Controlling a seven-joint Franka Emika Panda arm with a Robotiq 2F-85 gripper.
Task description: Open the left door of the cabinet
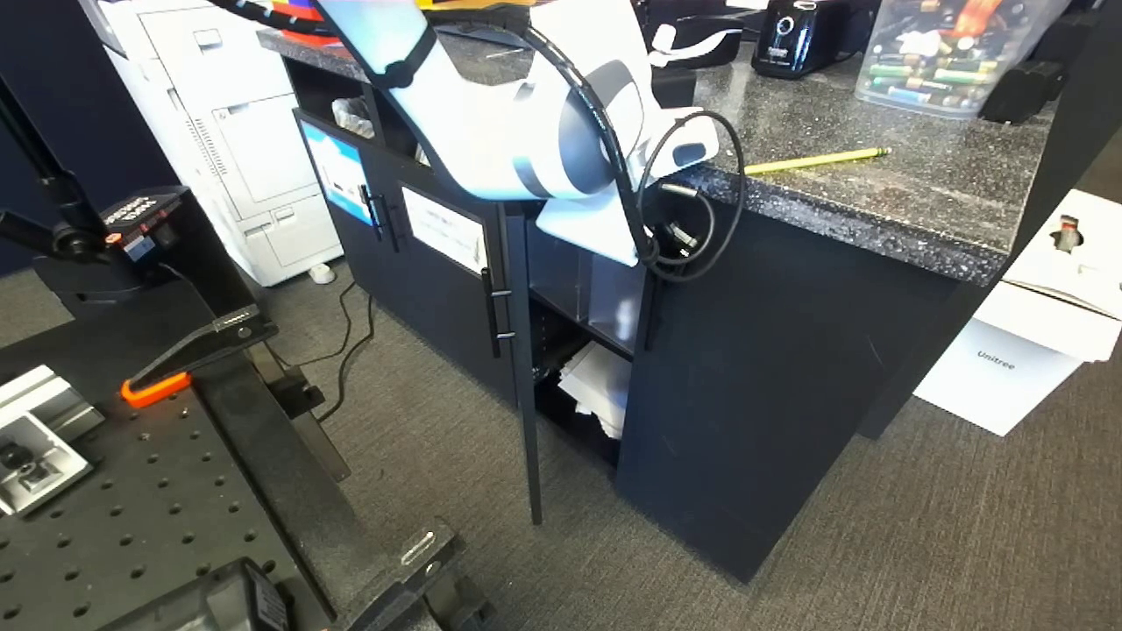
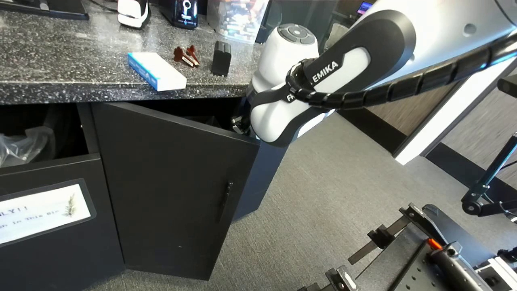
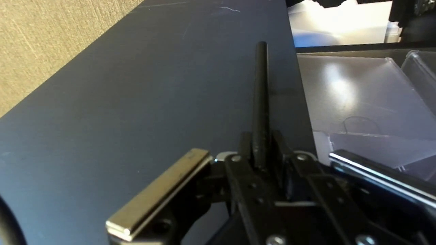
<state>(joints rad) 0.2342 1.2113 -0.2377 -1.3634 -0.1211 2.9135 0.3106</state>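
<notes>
Slim black rod handle (image 3: pixel 261 85) between my open fingers

Leftmost in the wrist view, coarse tan carpet (image 3: pixel 51 41); next, the flat, faintly scratched navy-black left door (image 3: pixel 143 102) of the speckle-topped cabinet (image 1: pixel 938 197); near the door's right edge, my gripper (image 3: pixel 261 144) is open around the handle; farthest right, white papers (image 3: pixel 340 25) and glossy clear plastic panels (image 3: pixel 361 92).

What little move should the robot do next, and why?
Probably close gently on the black bar handle: the hand looks open around it, and the broad navy-black door it belongs to hides the space behind.
</notes>
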